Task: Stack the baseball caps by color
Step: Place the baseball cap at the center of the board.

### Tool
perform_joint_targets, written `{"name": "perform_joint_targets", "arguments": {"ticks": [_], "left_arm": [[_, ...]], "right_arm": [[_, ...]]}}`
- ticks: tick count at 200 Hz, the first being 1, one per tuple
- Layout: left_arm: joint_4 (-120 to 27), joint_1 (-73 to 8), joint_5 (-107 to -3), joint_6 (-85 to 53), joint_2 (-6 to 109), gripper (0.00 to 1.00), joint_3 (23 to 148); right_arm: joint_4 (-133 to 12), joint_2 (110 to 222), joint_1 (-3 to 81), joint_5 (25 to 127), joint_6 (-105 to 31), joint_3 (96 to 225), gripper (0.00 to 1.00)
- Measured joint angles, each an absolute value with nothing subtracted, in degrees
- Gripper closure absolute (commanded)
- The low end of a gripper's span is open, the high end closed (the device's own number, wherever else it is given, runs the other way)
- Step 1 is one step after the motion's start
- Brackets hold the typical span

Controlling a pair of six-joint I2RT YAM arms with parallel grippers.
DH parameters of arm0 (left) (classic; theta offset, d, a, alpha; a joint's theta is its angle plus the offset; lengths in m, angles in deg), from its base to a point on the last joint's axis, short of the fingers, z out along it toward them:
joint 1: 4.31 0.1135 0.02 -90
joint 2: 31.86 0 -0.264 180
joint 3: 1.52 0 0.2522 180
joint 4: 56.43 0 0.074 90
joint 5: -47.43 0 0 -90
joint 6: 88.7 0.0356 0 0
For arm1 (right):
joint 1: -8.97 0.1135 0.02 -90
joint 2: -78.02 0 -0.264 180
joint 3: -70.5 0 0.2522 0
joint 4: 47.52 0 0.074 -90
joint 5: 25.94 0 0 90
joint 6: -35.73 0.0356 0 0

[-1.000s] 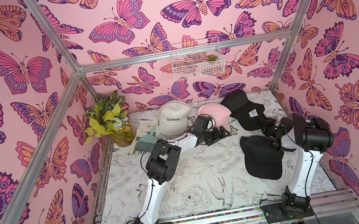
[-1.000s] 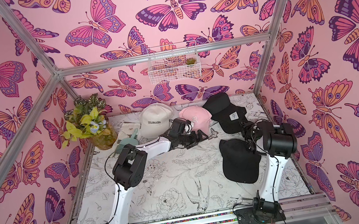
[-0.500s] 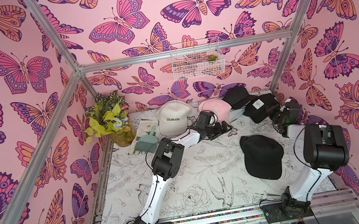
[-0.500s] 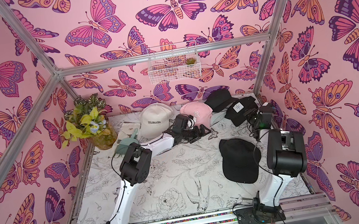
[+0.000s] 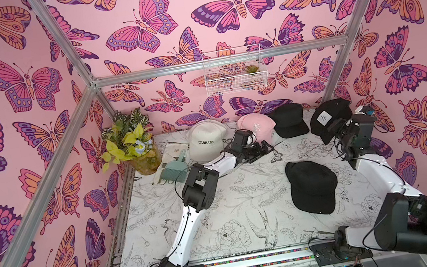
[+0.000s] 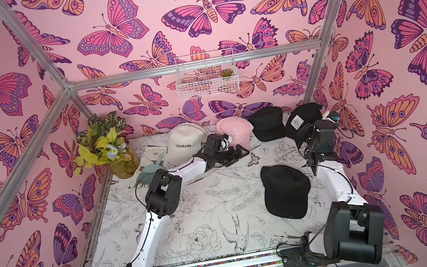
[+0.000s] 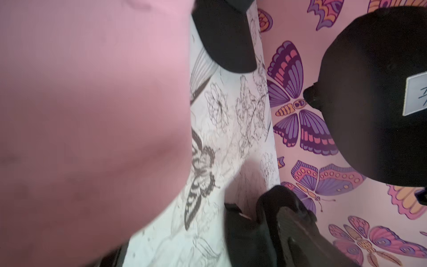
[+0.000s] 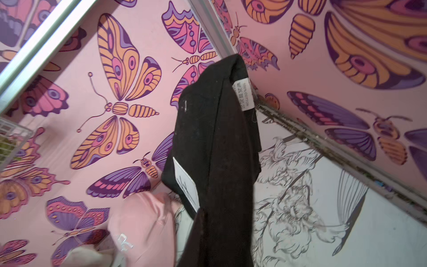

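Both top views look down from high above the arm bases toward the back wall and share the whole table (image 5: 245, 193). The left wrist camera sits just behind the left pincer (image 5: 262, 148), with the pink cap (image 7: 80, 115) almost on its lens. The right wrist camera looks along the right pincer (image 5: 333, 129), close up the black patch cap (image 8: 219, 161). Both wrist views show both caps.

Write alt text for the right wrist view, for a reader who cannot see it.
A black cap with a white patch dangles close up, before butterfly wallpaper. A pink cap sits behind it on the floral-printed table.
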State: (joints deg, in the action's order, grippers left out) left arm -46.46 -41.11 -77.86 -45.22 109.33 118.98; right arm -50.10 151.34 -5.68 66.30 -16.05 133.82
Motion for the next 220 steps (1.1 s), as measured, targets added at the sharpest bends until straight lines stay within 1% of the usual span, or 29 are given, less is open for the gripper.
{"name": "perform_joint_targets", "arguments": {"ticks": [20,41,66,84,112,146,176,181,203,220], "left_arm": [[-47.4,-42.2,-78.1,-45.5,102.3,0.0,109.1],[-52.7,-43.2,-78.2,-46.8,92.6,0.0,97.0],[-64.3,-42.9,-78.5,-50.7,82.6,0.0,85.0],[-72.2,-41.8,-78.8,-53.9,79.1,0.0,80.1],[-78.9,-40.6,-78.8,-57.5,77.4,0.0,76.3],[-85.3,-40.1,-78.1,-63.1,76.6,0.0,71.7],[-90.5,-39.6,-77.8,-68.3,76.6,0.0,70.2],[-91.5,-39.6,-77.8,-68.9,76.6,0.01,70.4],[-95.2,-39.6,-78.8,-71.4,76.6,0.11,72.6],[-97.4,-39.6,-79.3,-72.4,76.6,0.13,74.4]], "right_arm": [[-48.9,147.6,-4.2,68.3,-11.7,129.0,1.0],[-46.3,144.1,-0.8,68.7,-6.3,124.1,1.0],[-40.0,141.5,4.2,67.7,0.7,118.6,1.0],[-35.1,141.0,8.6,66.1,5.2,115.4,1.0],[-28.7,141.0,15.8,61.5,10.6,112.3,1.0],[-20.7,141.2,25.0,52.7,14.8,110.9,1.0],[-11.9,144.8,31.2,46.9,17.7,110.9,1.0],[-10.5,145.9,31.9,46.4,18.1,110.9,1.0],[-5.7,150.3,34.5,44.7,19.7,110.9,1.0],[-3.0,153.0,36.1,44.2,20.4,111.0,1.0]]}}
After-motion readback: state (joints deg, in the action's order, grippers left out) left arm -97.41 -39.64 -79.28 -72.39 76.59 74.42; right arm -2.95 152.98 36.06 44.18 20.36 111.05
